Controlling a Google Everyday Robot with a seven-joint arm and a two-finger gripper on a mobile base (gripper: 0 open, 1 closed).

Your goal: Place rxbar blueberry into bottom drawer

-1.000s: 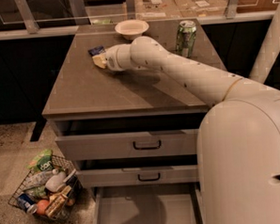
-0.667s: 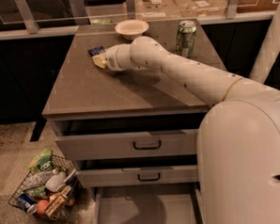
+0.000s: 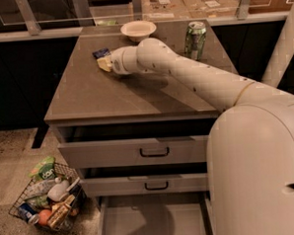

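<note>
The rxbar blueberry (image 3: pixel 101 53) is a small dark navy bar lying on the counter top at the back left. My gripper (image 3: pixel 104 63) reaches across the counter from the right and sits right at the bar, its pale tip touching or just beside the bar's near edge. The bottom drawer (image 3: pixel 152 223) is pulled out under the counter, a wide grey tray with a bare floor. A shadow of the arm falls on it.
A white bowl (image 3: pixel 138 28) stands behind the gripper. A green soda can (image 3: pixel 195 39) stands at the back right. Two upper grey drawers (image 3: pixel 153 151) with dark handles are closed. A wire basket of groceries (image 3: pixel 46 198) sits on the floor at left.
</note>
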